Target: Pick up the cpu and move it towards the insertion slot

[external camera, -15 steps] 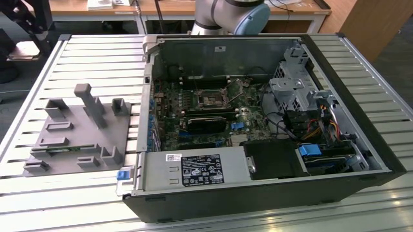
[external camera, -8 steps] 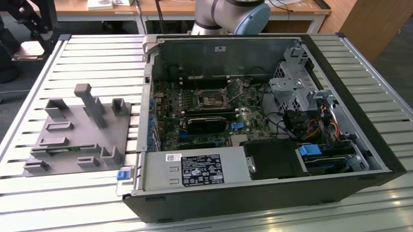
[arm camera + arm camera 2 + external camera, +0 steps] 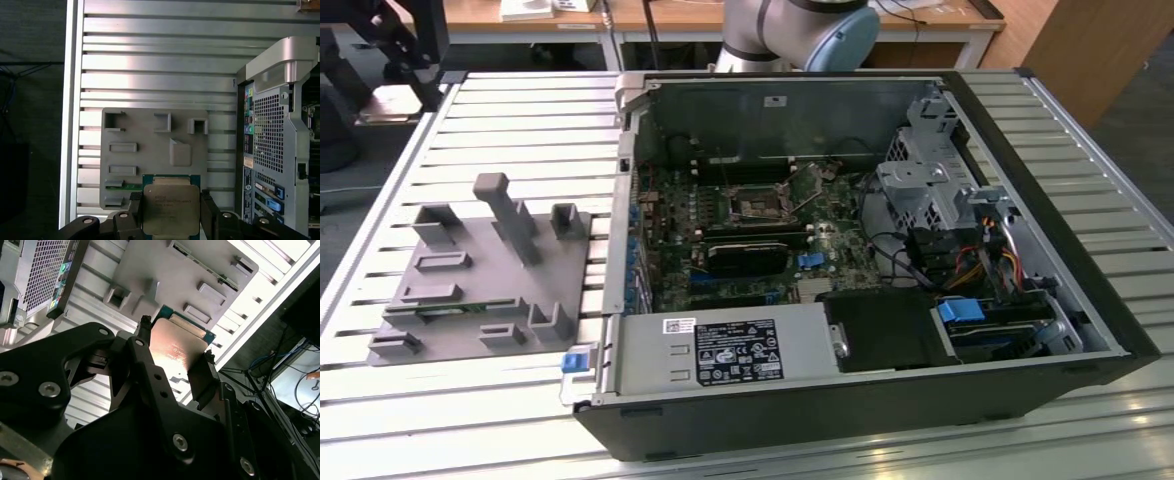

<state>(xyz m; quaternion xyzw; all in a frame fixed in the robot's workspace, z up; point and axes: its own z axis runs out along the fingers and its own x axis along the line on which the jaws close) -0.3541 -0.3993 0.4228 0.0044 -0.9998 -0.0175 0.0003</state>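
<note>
— Gripper (image 3: 177,339) status first, then the layout from big to small?

— It is clamped on the cpu (image 3: 169,211), with one dark finger (image 3: 134,205) pressed against each of two opposite edges, as both wrist views show. The slatted metal table (image 3: 507,110) carries everything. The open computer case (image 3: 1107,330) lies on it, and the grey fixture plate (image 3: 150,140) sits just beside the case. Inside the case, on the motherboard (image 3: 674,215), the insertion slot (image 3: 757,207) is the square socket with a dark centre and a silvery frame. The cpu hangs high above the table, clear of the fixture plate and the green memory stick (image 3: 122,187). It is outside the case and well apart from the slot.

— How will the chip handle?

— Light and rigid, I'd judge: a flat square that won't flex in the grip. The silvery lid looks smooth, so probably slippery to anything pressing on top. The underside is likely delicate and best left untouched. The sides of its green board are the sensible place to hold it, and that is where the fingers sit. It looks level between them in the first wrist view.
</note>
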